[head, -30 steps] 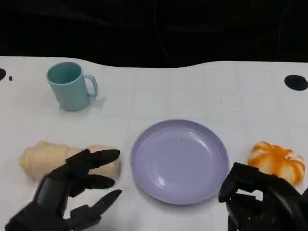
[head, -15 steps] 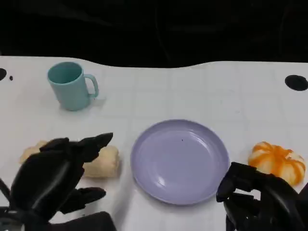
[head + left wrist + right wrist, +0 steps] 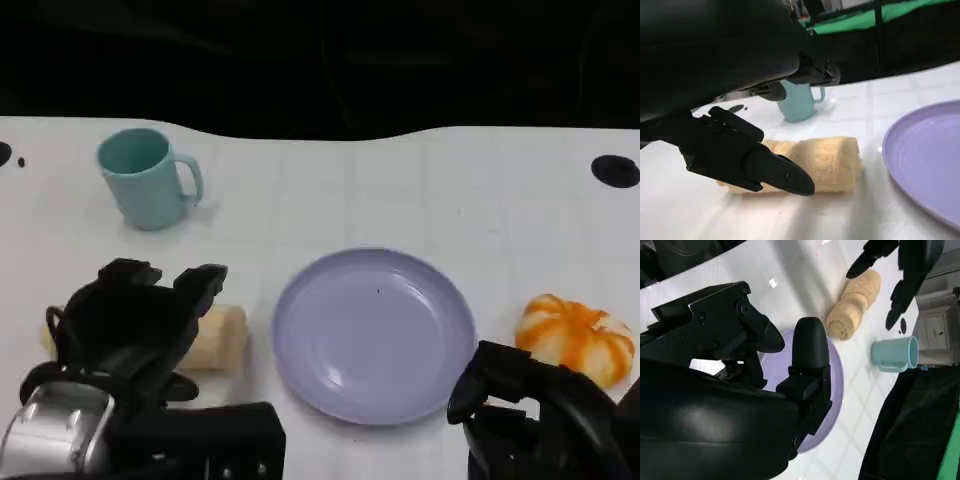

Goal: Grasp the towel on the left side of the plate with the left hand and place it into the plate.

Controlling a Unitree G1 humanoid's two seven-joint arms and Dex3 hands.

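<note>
Towel (image 3: pixel 215 338) lay rolled on the white surface (image 3: pixel 400 190), just left of the plate (image 3: pixel 375 333) and apart from its rim. Long axis ran left-right, one end toward the plate. Left robot hand (image 3: pixel 135 320) hovered right over it, fingers spread to either side of the roll, nothing grasped; contact not evident in the left wrist view. Right robot hand (image 3: pixel 525 410) sat well apart beyond the plate, fingers curled, holding nothing. Left clearly nearer. Likely next: close down across the roll.
</note>
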